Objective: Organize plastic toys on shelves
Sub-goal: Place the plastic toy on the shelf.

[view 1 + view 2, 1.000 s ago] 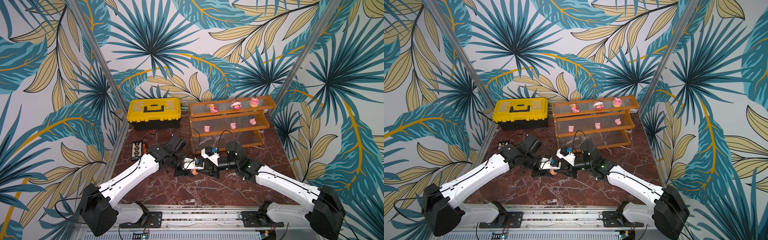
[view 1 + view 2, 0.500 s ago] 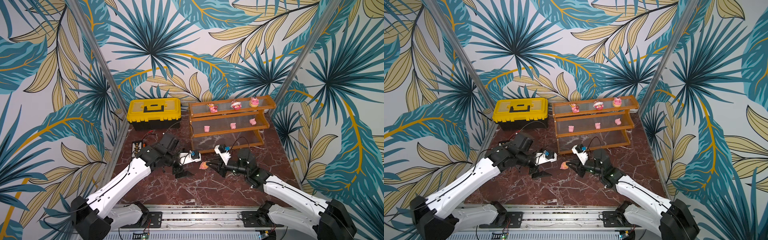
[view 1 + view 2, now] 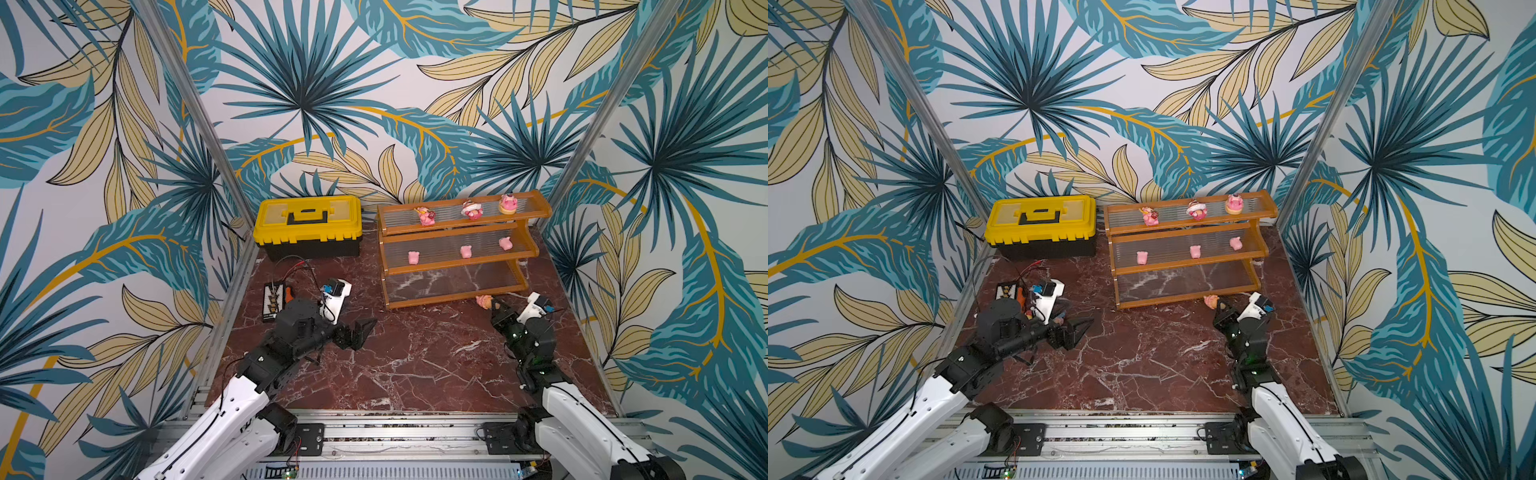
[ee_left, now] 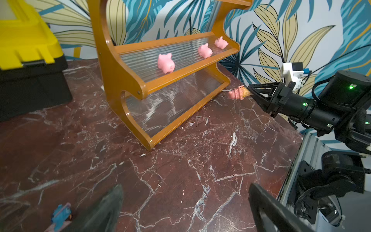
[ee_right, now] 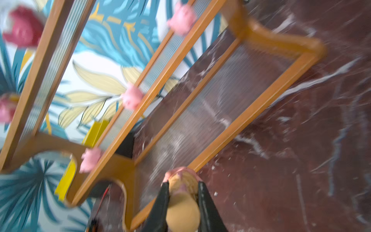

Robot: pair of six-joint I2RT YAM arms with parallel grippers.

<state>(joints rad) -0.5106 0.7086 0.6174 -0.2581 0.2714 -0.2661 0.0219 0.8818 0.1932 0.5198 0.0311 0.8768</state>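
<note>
Both top views are brightly and evenly lit, and only soft shadows are thrown on the marbled surface point(image 3: 415, 357). Pale glare is seen on the clear panels of the shelves point(image 4: 112, 68) in the left wrist view. The right wrist view is smeared throughout by motion blur, and the ice-cream-cone figure point(image 5: 182, 211) is rendered soft.

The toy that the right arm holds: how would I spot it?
Find the orange-brown stepped shelves beside the yellow toolbox. By their lowest front rail, the right gripper pinches the cone toy. Unlike the pink toys on the shelves, it has a tan cone.
</note>
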